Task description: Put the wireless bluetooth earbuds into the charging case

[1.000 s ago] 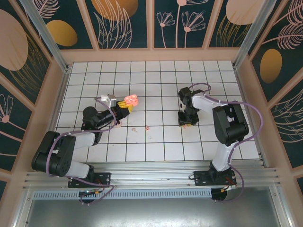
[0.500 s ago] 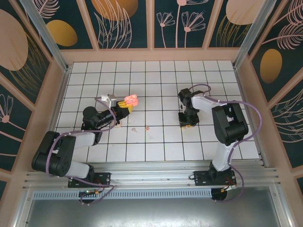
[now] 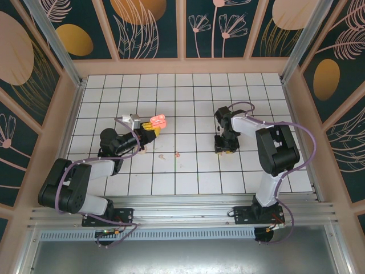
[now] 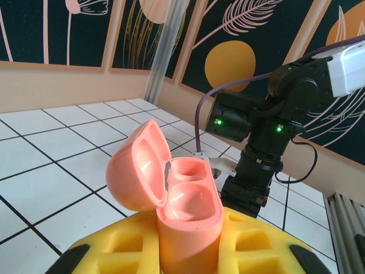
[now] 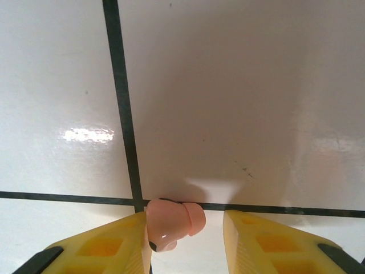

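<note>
My left end effector point(image 4: 188, 254) was clamped on the charging case point(image 4: 183, 197), its yellow fingers point(image 4: 251, 245) pressed to either side of the lower body. The case stood upright above the white tiled worktop point(image 5: 256, 85) with its lid point(image 4: 138, 165) swung open and both moulded wells facing up and unfilled.

Well to the right of the case, and a little nearer my bases, my right end effector point(image 5: 185, 242) was down at the worktop with its jaws apart. One wireless earbud point(image 5: 169, 224) lay on the tile between them, on a dark grout line. It touched one finger point(image 5: 108, 245), while the other finger point(image 5: 268, 240) stood clear of it, so it was bracketed, not gripped. Between the case and that earbud, closer to my bases, two tiny pink bits point(image 3: 162, 154) lay loose on the tiles, too small for me to tell what they were.

I judged the earbud to be very light, hard-shelled and glossy, so it would probably skid or squirt out under an off-centre squeeze. The rounded bulb offered little flat surface, so I reckoned the best hold was across its widest part, low against the tile, with light pressure. It would need to come up with the stem end free, so that end could go into a well first. The case seemed rigid and smooth, and its hinge was the weak point, so pushing down on the lid looked unwise.
</note>
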